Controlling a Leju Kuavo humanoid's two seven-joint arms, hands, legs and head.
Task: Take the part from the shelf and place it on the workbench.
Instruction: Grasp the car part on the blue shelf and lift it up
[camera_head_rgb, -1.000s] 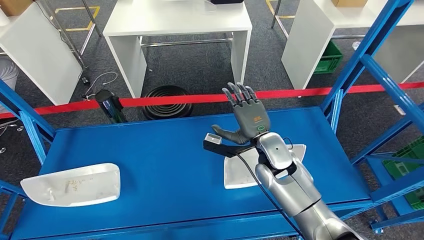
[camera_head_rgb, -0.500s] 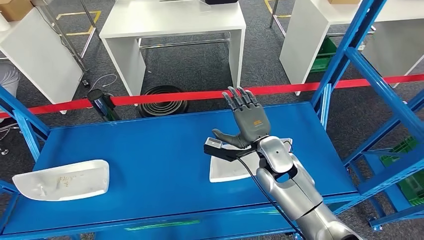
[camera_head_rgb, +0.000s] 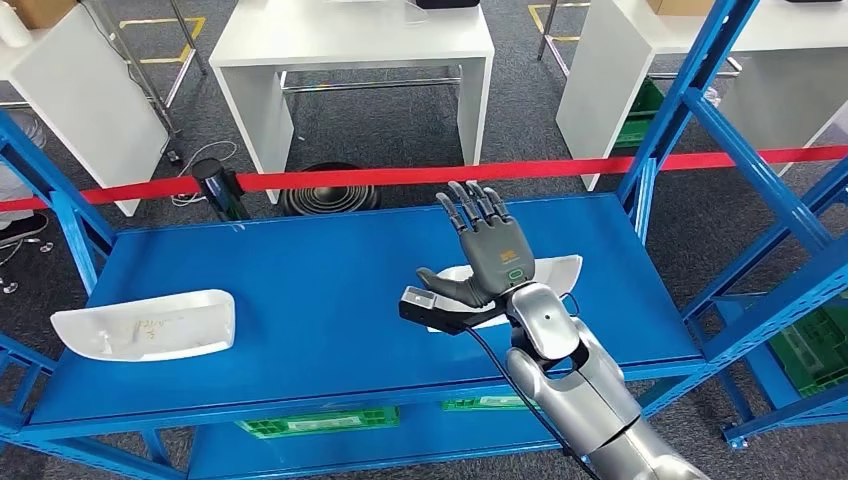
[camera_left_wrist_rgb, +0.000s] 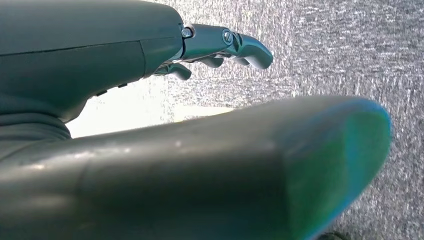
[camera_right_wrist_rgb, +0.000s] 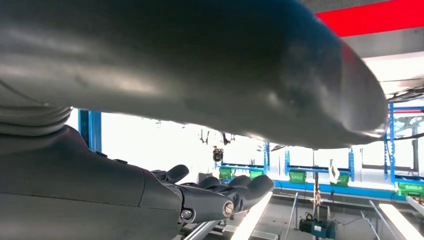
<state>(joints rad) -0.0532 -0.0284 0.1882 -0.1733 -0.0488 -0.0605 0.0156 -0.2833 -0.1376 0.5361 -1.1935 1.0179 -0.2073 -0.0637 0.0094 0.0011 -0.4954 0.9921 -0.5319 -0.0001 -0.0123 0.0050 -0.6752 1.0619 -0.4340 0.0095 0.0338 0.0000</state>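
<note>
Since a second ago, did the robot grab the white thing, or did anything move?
Nothing was grabbed. The whole picture shifted, so the camera moved, not the things. The right hand now hides more of the white part beneath it. Its fingers are still spread and hold nothing. The other white part stayed on the blue shelf.

A workshop or factory test floor: blue steel shelf racking (camera_head_rgb: 330, 300) stands on grey carpet (camera_head_rgb: 400, 130), white workbenches (camera_head_rgb: 350, 40) sit behind a red barrier tape (camera_head_rgb: 600, 166), and green plastic crates (camera_head_rgb: 318, 421) are stored on the rack's lower level.
</note>
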